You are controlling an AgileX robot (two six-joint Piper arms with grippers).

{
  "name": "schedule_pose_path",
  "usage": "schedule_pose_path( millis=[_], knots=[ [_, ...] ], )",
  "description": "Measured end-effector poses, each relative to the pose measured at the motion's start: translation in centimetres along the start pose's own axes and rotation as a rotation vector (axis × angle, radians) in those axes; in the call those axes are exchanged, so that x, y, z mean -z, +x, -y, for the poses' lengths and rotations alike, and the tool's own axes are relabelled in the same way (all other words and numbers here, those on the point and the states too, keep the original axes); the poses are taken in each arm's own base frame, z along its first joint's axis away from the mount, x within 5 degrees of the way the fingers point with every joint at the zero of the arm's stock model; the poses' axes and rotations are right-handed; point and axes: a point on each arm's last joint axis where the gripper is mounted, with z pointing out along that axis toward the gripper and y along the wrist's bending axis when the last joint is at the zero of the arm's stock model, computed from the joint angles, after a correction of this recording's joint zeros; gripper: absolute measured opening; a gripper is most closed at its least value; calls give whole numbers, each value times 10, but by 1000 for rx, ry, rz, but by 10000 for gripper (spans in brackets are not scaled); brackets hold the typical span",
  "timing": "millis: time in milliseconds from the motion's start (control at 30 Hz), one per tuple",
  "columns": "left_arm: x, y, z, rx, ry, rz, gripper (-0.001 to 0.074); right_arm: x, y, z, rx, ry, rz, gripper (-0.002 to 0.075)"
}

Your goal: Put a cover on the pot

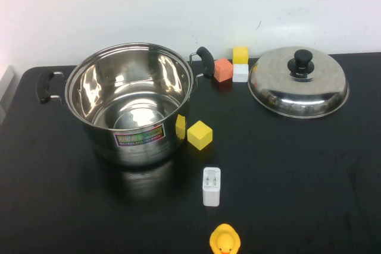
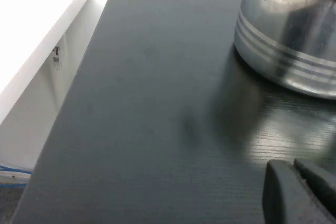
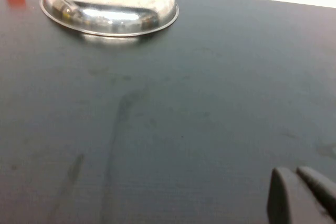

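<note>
Altogether one pot [image 1: 132,102], one lid [image 1: 298,82], both grippers, left [image 2: 302,192] and right [image 3: 302,195], high over table [image 1: 297,176], jaws together.

On a black table [image 1: 297,171], the shiny silver pot [image 1: 128,102] has black handles and a rainbow-striped sticker [image 1: 139,135], the silver lid [image 1: 298,82] a black knob, beside yellow [image 1: 199,134], orange [image 1: 222,69] and white [image 1: 240,72] blocks, a white charger [image 1: 211,186] and a yellow duck [image 1: 224,240].

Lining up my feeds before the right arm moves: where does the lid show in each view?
High view: lid at right rear, off the pot.
Left wrist view: not in it; left gripper high by the pot.
Right wrist view: far edge, ahead of right gripper.
Shared landmark: black table.
</note>
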Motion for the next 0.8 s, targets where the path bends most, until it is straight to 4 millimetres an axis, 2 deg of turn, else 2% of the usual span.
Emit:
schedule_pose_path(
  millis=[700, 800],
  knots=[
    [0, 0, 0, 0, 0, 0, -2, 0, 0, 1, 31, 14, -1, -2],
    [0, 0, 0, 0, 0, 0, -2, 0, 0, -1, -27, -6, -1, -2]
  ],
)
